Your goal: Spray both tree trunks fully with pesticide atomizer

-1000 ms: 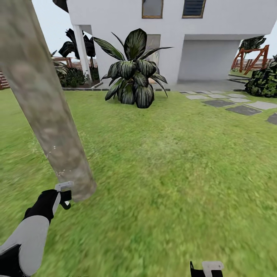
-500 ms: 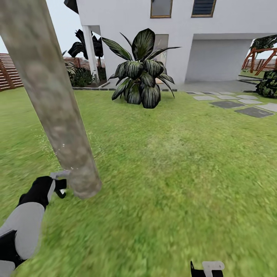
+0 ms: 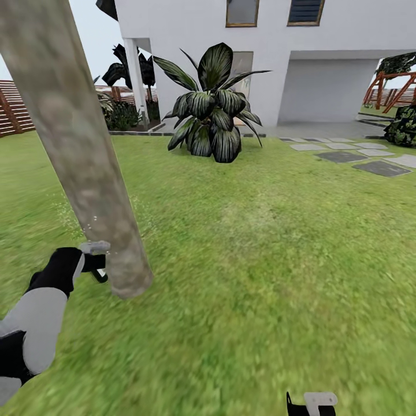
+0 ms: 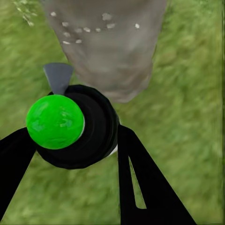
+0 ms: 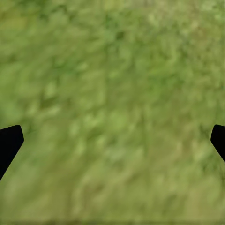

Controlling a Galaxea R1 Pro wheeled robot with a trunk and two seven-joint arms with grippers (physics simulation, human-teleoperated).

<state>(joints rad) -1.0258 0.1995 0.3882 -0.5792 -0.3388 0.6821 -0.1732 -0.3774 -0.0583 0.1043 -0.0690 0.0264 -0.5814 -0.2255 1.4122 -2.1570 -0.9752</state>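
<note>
A thick mottled beige-grey tree trunk (image 3: 86,156) leans across the left of the head view and meets the lawn just right of my left gripper (image 3: 98,263). That gripper is shut on the pesticide atomizer (image 4: 70,124), a black body with a bright green round cap and a grey nozzle aimed at the tree trunk (image 4: 110,44) base. White pesticide specks (image 4: 84,29) dot the bark near the ground. My right gripper (image 3: 311,403) hangs at the lower edge of the head view; its dark fingertips (image 5: 9,143) stand wide apart over bare grass, open.
A broad-leafed dark plant (image 3: 212,118) stands ahead before the white house (image 3: 323,63). Grey stepping stones (image 3: 352,155) lie to the right, near a dark bush (image 3: 404,127). A brown slat fence (image 3: 14,112) closes the left. Lawn (image 3: 260,260) stretches ahead and right.
The head view has swung slightly left since a second ago, bringing more of the fence in. My left gripper with the atomizer has risen a little beside the trunk base. Right gripper unchanged.
</note>
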